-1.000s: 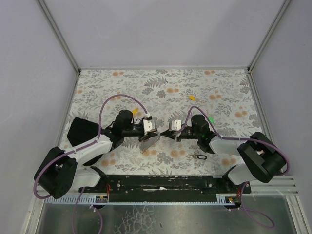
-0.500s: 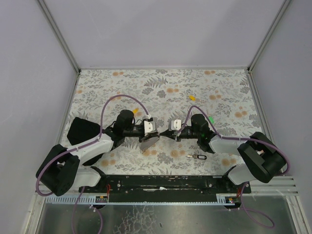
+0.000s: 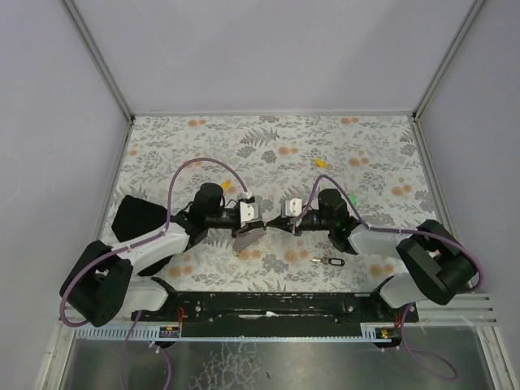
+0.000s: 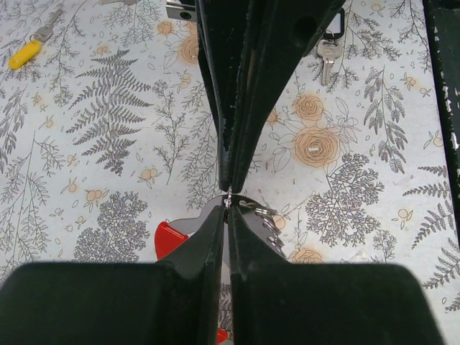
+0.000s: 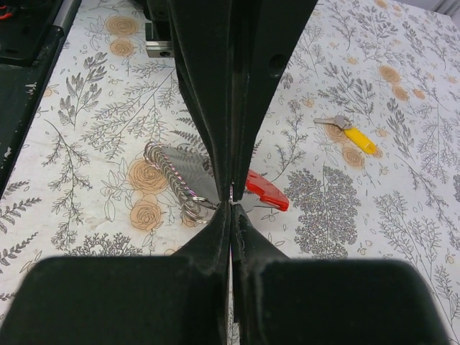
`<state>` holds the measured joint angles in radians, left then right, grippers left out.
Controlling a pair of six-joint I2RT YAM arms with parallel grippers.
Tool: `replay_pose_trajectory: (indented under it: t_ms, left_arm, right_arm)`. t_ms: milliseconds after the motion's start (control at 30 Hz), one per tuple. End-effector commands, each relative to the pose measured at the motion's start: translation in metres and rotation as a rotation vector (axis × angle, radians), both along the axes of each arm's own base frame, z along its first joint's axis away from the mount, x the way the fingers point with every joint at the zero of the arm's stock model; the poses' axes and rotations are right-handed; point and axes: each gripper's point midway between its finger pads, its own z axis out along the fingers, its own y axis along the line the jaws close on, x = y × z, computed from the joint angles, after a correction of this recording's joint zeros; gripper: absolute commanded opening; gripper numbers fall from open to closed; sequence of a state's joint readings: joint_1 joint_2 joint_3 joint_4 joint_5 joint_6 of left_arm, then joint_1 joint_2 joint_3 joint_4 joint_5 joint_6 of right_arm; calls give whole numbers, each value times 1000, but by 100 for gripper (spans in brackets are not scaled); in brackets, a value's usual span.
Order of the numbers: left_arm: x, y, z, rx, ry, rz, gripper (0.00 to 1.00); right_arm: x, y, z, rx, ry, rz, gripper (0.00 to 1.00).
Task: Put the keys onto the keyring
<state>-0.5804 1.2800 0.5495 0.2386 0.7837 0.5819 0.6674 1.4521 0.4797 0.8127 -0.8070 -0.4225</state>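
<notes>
Both arms meet at the middle of the floral table [image 3: 244, 146], fingertips nearly nose to nose. The left gripper [image 4: 227, 205] is fully closed, its tips pinching a thin wire ring at the edge of the keyring [image 5: 188, 172]. The right gripper [image 5: 231, 201] is also closed, clamped on the same thin ring. The keyring is clear of the table. A stack of wire rings [image 5: 169, 176] sits along the fan's far edge. No key is on it: the black-headed key [image 3: 329, 261] lies near the right arm, the yellow key [image 3: 322, 163] farther back, the orange key [image 3: 225, 185] beside the left wrist, and the green key [image 3: 353, 199] beside the right wrist.
</notes>
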Motion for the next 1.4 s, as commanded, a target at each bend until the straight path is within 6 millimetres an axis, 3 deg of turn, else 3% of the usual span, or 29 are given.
replay_pose_trajectory:
  t_ms: [0,167,400,567,667,833,1000,1367]
  left_arm:
    - [3,-8,17,-49,-46,-45,0]
    - [6,-8,15,-47,-34,-24,0]
    - [15,-3,13,-43,-27,56,0]
    - [17,-1,14,-37,-34,76,0]
    - [16,0,14,-42,-40,76,0]
    - [19,0,13,-41,-37,90,0]
    - [21,1,13,-36,-31,105,0]
    - [20,0,13,-36,-27,105,0]
  right_arm:
    - [7,10,30,62,-79,32,0]
    - [11,8,31,61,-78,-2,3]
    - [18,-16,35,32,-24,-176,35]
    - [21,-40,47,55,201,-402,44]
    - [24,-61,44,35,375,-589,49]
    - [12,-95,27,-54,640,-840,52]
    - [-18,-133,-7,-210,858,-1059,52]
    - [-56,-188,-48,-407,1067,-1425,47]
